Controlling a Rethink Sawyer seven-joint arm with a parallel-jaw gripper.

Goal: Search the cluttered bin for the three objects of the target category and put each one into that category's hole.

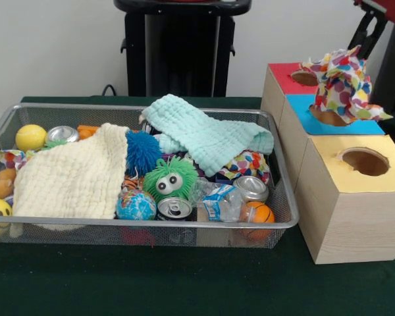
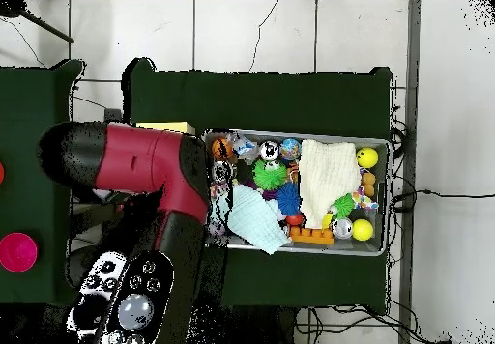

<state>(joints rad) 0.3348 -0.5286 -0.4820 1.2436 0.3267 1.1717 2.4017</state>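
The wire-mesh bin [image 1: 184, 224] is full of clutter; it also shows in the overhead view [image 2: 387, 197]. A cream-yellow waffle cloth [image 1: 72, 178] [image 2: 327, 171] lies over its left half. A polka-dot cloth [image 1: 249, 163] lies partly under a mint cloth at the right end. Another polka-dot cloth [image 1: 342, 85] hangs bunched over the blue-topped box. My gripper [image 1: 361, 45] is at its top right corner, mostly out of frame, shut on it. The yellow box's hole [image 1: 363, 161] is empty, nearer the camera. In the overhead view the arm [image 2: 164, 176] hides the gripper.
A mint cloth [image 1: 204, 135], a green furry toy [image 1: 170, 179], a blue spiky ball [image 1: 141, 151], cans [image 1: 174, 209], a crushed bottle [image 1: 217, 201] and balls fill the bin. The blue hole [image 1: 326, 117] lies partly behind the hanging cloth, and the red hole beside it. The pedestal [image 1: 181, 46] stands behind.
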